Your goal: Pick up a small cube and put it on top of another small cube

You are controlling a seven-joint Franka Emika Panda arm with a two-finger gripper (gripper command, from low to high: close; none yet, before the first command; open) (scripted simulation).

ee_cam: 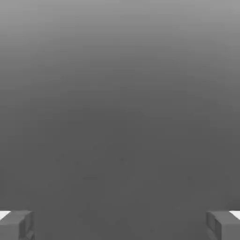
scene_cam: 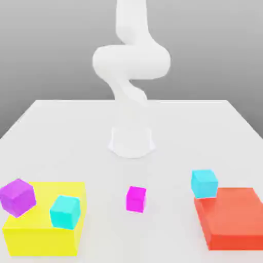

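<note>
The claw [ee_cam: 120, 226] stands wide open with nothing between its fingers [ee_cam: 16, 225], facing plain grey. The white arm [scene_cam: 131, 67] rises from its base at the middle of the desk [scene_cam: 72, 138]. Taking that base as landmark, the small pink cube [scene_cam: 136, 199] sits alone in front of it, bare desk on every side. Toward the exterior view's left lies a yellow block [scene_cam: 46, 228] near the front edge, with a purple cube [scene_cam: 18, 196] at its corner and a cyan cube [scene_cam: 65, 211] on it. Toward the right, a second cyan cube [scene_cam: 204, 183] touches the corner of a red block [scene_cam: 231, 218].
</note>
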